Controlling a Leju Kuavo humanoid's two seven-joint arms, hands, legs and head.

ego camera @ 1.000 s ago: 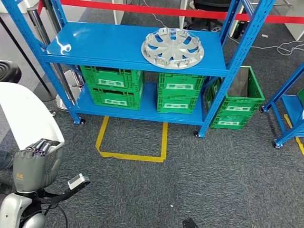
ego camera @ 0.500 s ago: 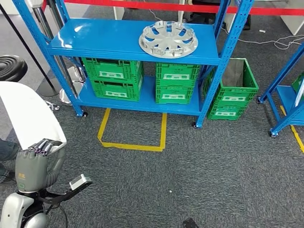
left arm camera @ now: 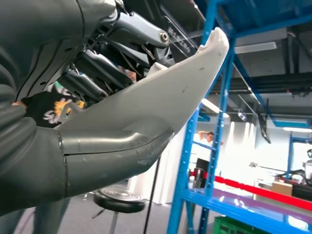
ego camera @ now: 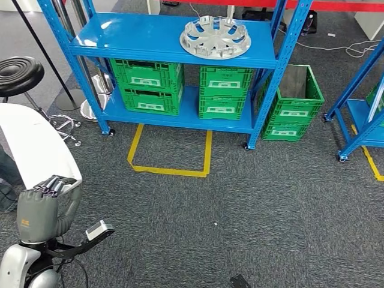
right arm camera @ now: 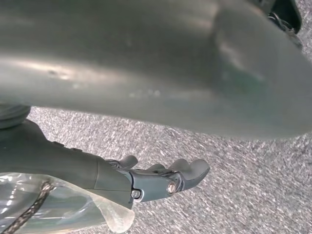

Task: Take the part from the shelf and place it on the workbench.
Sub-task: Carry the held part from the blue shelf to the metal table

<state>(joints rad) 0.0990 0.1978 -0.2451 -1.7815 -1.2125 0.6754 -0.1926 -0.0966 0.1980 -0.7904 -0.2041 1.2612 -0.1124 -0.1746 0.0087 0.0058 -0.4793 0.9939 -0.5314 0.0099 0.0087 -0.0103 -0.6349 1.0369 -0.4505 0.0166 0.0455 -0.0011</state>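
open carpet (ego camera: 254, 222) lies in front of the blue shelf (ego camera: 135, 42), with a yellow tape outline (ego camera: 172, 157) just before it. the shelf's top board is bare left of the hubcap (ego camera: 215, 37). green crates (ego camera: 147, 84) fill the level under it. a black stool (ego camera: 20, 73) stands left of the shelf.

No readable text. Green crates (ego camera: 147, 87) on the blue shelf (ego camera: 135, 39) carry white labels, print too small to read. Left hand (ego camera: 43, 210) has a small orange mark on its grey cover, illegible. Left wrist view: colourful lettering on a person's dark shirt (left arm camera: 48, 107), mostly hidden by the hand, can't make it out.
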